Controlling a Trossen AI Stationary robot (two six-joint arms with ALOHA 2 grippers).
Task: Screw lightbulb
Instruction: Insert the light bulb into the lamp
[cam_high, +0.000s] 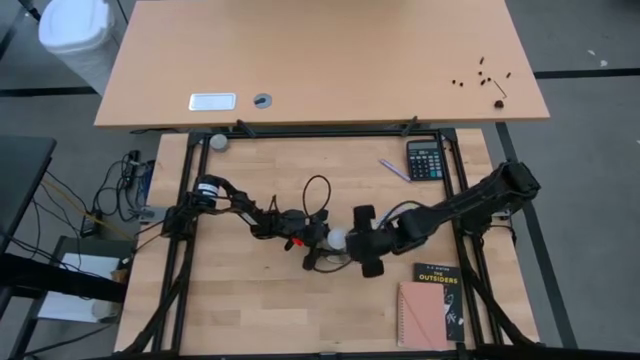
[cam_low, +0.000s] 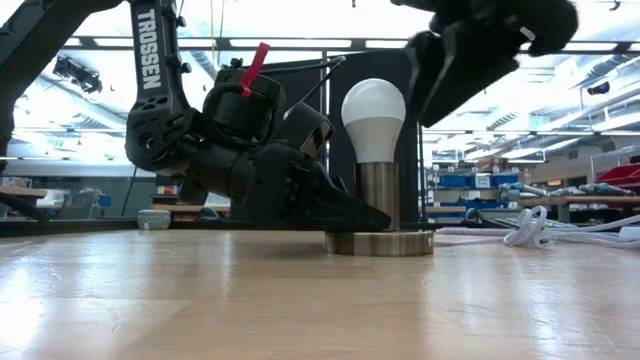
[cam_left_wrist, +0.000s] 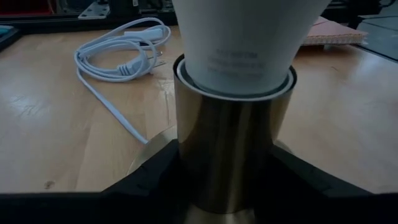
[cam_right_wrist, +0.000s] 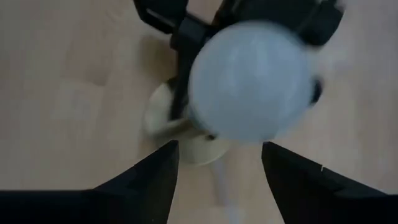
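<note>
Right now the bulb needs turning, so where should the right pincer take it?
Grip the lightbulb on its round white dome, coming straight down from above. It stands upright in the socket, which the left pincer clamps low down, so only the dome is free. The right pincer hangs open overhead.

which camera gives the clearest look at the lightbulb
The low view: the lightbulb stands upright in its brass socket, seen whole from the side. The high view shows a small white dot. The left wrist view shows only its neck. The right wrist view blurs it from above.

The wooden desk (cam_high: 250, 310) carries a calculator (cam_high: 425, 159), pen (cam_high: 393, 170), two books (cam_high: 432, 305), socket (cam_low: 380, 241) and cord (cam_left_wrist: 121, 56).
</note>
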